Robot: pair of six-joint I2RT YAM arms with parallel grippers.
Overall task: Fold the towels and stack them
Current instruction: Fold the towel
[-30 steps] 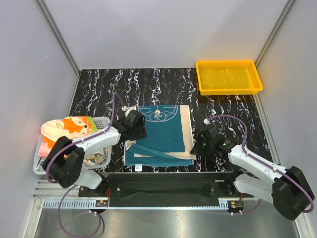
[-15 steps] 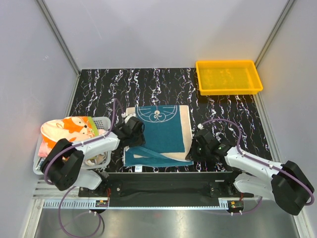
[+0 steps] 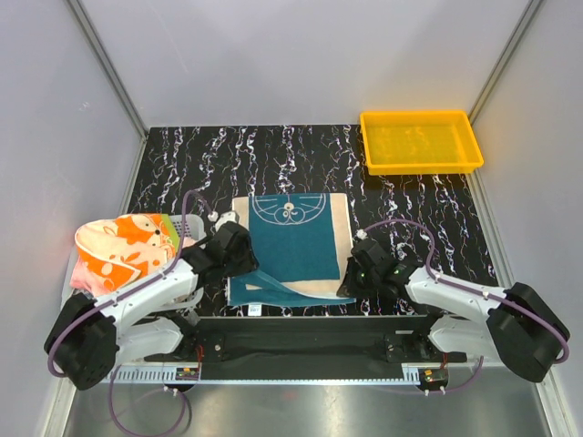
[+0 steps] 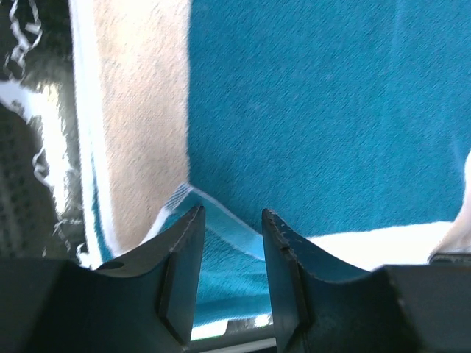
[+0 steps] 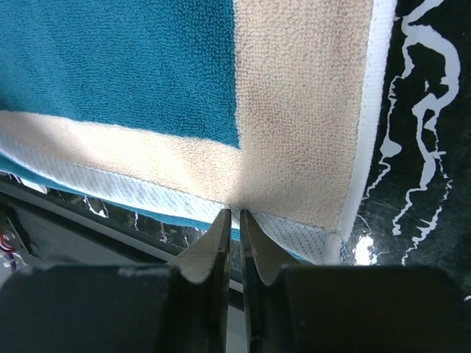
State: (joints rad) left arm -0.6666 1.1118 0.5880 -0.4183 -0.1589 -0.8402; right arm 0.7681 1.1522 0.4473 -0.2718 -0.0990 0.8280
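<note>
A teal towel (image 3: 293,244) with a cream border and a cartoon face lies flat on the table, its near edge folded over in a loose strip. My left gripper (image 3: 239,261) hovers over the towel's near left part. In the left wrist view its jaws (image 4: 232,217) stand open above a folded teal edge (image 4: 221,209), with nothing pinched. My right gripper (image 3: 350,280) sits at the towel's near right corner. In the right wrist view its fingers (image 5: 234,213) are nearly together on the white hem (image 5: 184,187) of the cream border (image 5: 302,110).
A white mesh basket (image 3: 187,223) at the left holds an orange-and-cream fox towel (image 3: 123,244) and a pink one (image 3: 85,273). A yellow tray (image 3: 421,141) stands at the far right. The black marbled table (image 3: 182,173) ends near the arm bases.
Both grippers have moved toward the near edge of the table, the left along the towel's left side, the right to its near right corner. The left jaws have narrowed a little.
</note>
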